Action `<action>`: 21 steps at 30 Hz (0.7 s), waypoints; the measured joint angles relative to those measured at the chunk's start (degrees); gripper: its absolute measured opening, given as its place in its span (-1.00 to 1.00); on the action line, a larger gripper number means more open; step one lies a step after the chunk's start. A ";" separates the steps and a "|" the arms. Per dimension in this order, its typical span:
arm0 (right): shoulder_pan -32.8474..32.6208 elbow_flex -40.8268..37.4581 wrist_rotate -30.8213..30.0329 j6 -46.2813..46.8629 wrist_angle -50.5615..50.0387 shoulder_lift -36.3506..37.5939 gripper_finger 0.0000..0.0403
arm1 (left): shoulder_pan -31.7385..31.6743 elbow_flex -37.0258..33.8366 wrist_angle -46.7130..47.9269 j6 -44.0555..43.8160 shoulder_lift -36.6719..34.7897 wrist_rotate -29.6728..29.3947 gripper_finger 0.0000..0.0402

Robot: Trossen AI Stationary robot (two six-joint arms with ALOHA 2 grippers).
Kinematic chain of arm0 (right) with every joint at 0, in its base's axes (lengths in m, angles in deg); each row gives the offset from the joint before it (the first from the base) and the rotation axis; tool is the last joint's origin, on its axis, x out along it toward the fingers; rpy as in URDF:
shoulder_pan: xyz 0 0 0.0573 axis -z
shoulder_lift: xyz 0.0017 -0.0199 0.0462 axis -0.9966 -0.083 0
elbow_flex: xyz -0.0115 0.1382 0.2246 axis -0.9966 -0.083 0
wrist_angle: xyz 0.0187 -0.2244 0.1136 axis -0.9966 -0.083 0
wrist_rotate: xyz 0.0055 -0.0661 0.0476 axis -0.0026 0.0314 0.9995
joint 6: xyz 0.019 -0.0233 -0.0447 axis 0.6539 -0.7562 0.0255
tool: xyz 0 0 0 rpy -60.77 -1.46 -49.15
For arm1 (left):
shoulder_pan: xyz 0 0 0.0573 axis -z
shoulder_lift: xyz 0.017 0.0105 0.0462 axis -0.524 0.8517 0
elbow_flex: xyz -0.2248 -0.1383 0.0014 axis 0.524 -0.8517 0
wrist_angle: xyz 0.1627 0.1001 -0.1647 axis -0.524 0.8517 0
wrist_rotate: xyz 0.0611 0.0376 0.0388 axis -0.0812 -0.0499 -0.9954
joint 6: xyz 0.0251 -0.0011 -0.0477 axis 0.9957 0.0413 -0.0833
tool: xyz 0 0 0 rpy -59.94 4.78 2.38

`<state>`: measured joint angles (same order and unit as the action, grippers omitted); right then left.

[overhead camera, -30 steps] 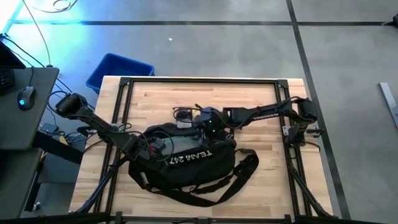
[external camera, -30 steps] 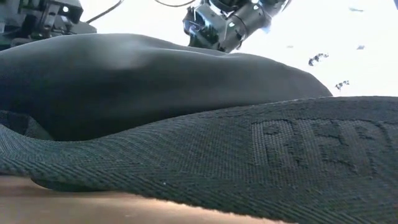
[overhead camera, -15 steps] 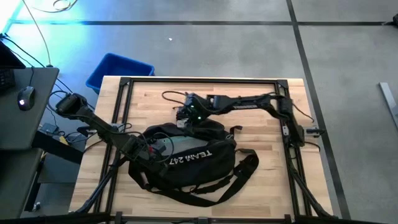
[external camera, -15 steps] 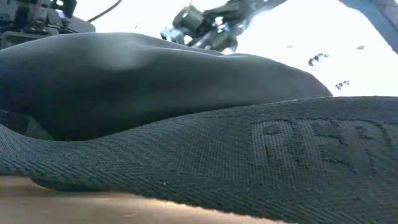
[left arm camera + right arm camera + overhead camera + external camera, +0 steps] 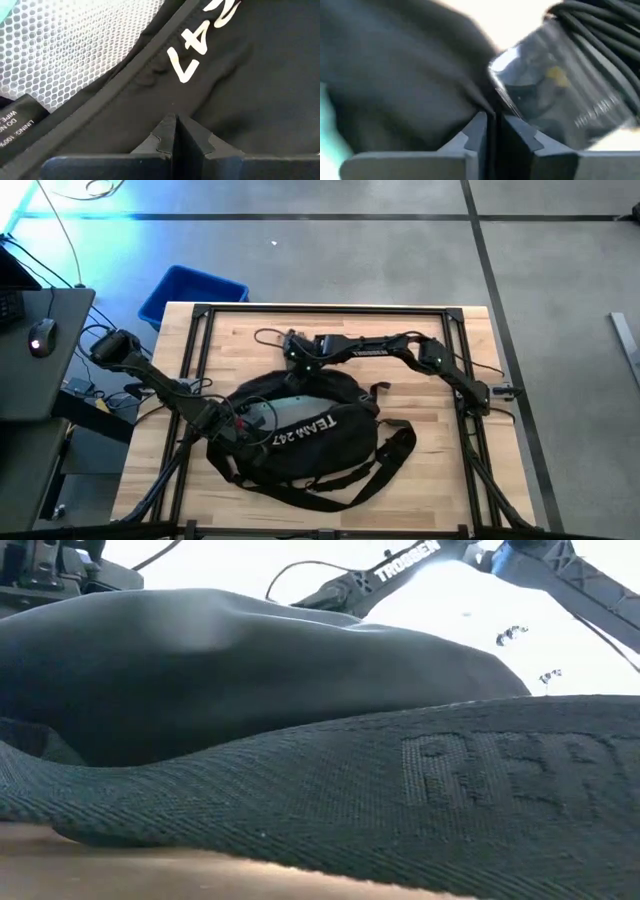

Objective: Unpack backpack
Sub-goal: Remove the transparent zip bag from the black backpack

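From above, the black fabric backpack (image 5: 300,438) lies slumped mid-table on the pale wooden table (image 5: 420,480), white "TEAM 247" lettering up and long straps curling toward the near edge; the left gripper (image 5: 237,423) sits at its opened edge, the right gripper (image 5: 293,352) just behind its far side, jaws too small to read here. At table height, coarse woven strap webbing with embossed letters fills the foreground and hides part of the pack's smooth dark bulge. The left wrist view shows its fingers (image 5: 165,135) pressed together over black fabric beside white honeycomb mesh lining, with no clear pinch; the right wrist view, blurred, shows fingers (image 5: 480,132) closed against dark cloth near a glossy black object (image 5: 560,100).
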<state>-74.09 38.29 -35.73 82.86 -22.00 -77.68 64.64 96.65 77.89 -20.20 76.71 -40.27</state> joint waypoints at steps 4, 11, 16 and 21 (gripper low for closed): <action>-0.64 0.01 -8.00 0.23 3.61 2.42 -0.88 | 0.70 -0.02 0.04 0.89 0.00 0.00 -1.00; -3.08 -0.02 -3.09 -6.24 2.59 6.22 -0.89 | 2.96 -0.02 0.45 1.10 -0.07 0.35 -1.00; -9.67 0.15 8.18 -13.71 0.77 10.81 -0.89 | 5.21 -0.02 2.18 -1.73 -0.20 -2.94 -1.00; -15.90 0.09 9.32 -9.96 -4.41 11.65 -0.89 | 6.08 -0.02 2.96 0.61 -0.20 -7.48 -1.00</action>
<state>-89.98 38.38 -26.41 72.89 -26.41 -66.03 70.72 96.63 80.85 -19.59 76.51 -47.76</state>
